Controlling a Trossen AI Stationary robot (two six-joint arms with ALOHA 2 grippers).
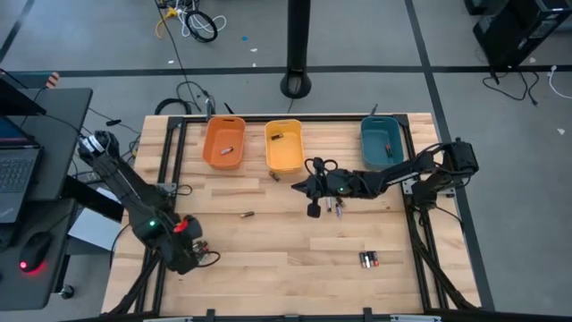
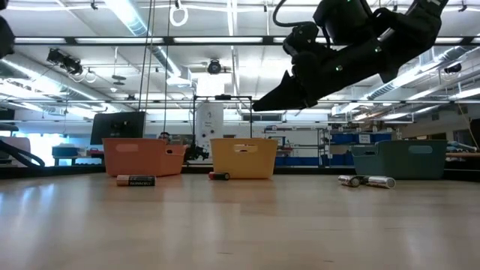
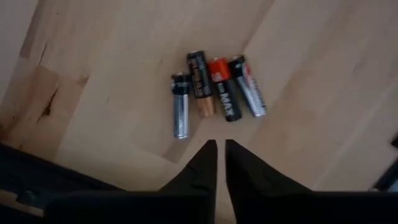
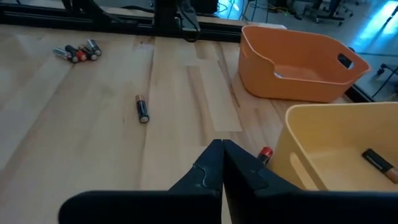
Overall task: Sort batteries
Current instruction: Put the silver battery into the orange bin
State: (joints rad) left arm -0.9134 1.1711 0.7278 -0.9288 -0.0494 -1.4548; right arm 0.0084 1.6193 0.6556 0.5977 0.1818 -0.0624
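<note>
Several batteries [image 3: 214, 93] lie side by side on the wooden table near its front left corner. My left gripper [image 3: 219, 148] points down just short of them, its fingers a narrow gap apart with nothing between; in the high view the left gripper [image 1: 194, 254] shows beside that cluster. My right gripper [image 4: 221, 148] is shut and empty, raised over the table's middle and aimed toward the left edge, near a red-ended battery [image 4: 264, 153] that lies by the yellow bin [image 4: 339, 149]. A single battery [image 1: 246, 215] lies between the arms.
The orange bin [image 1: 223, 143], the yellow bin [image 1: 284, 145] and the teal bin [image 1: 382, 141] stand along the far edge, each with a battery inside. More batteries lie under the right arm [image 1: 336, 207] and near the front right [image 1: 369, 259]. A dark frame borders the table.
</note>
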